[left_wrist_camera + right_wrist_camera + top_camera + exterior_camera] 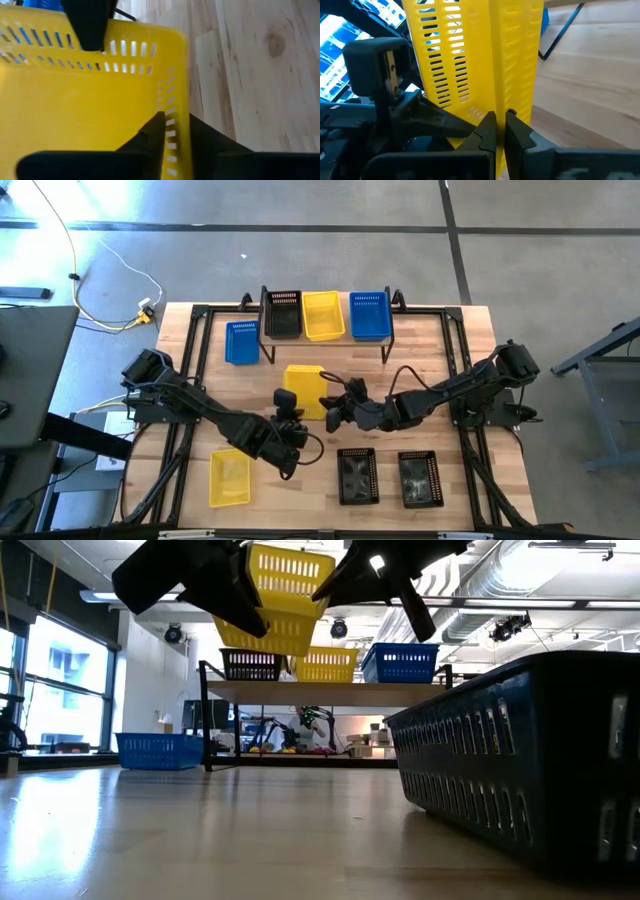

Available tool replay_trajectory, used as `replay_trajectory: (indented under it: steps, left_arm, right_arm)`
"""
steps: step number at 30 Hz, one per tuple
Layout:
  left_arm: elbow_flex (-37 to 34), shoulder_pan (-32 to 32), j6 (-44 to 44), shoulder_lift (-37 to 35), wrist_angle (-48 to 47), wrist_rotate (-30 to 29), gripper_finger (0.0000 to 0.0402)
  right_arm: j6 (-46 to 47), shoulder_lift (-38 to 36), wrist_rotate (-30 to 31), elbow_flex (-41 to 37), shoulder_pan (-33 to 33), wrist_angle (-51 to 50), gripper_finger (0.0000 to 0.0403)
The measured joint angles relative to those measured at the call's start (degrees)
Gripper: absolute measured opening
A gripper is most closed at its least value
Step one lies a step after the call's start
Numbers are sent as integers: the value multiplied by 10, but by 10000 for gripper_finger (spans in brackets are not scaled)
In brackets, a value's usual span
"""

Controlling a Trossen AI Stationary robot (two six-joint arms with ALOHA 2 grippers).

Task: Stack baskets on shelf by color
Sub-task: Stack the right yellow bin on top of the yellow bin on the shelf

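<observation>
Two dark, jointed arms with black cables; each tool seemingly has flat black fingers.

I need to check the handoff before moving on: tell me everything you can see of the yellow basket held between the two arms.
The yellow basket is shallow, rectangular plastic with slotted sides, looks empty and undamaged. In the low view it hangs tilted, clear of the table, in front of the shelf. The right end effector is shut on one side wall; the left end effector straddles the rim on the adjoining side, one finger inside and one outside. Nothing else touches it.
</observation>
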Motion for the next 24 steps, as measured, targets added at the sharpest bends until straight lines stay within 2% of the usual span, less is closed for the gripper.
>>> replay_trajectory:
  steps: [4, 9, 17, 24]
  left_arm:
    - [0, -2, 1, 0, 0, 3, 8]
    - [0, -14, 10, 0, 1, 2, 5]
    - [0, -25, 10, 0, -2, 9, 1]
    - [0, -17, 15, -3, -8, 17, 1]
  right_arm:
    - [-15, 0, -4, 0, 0, 2, 0]
    - [-57, 0, -8, 0, 1, 5, 13]
    - [-131, -7, 10, 0, -2, 4, 86]
    - [-206, -66, -20, 1, -2, -2, 129]
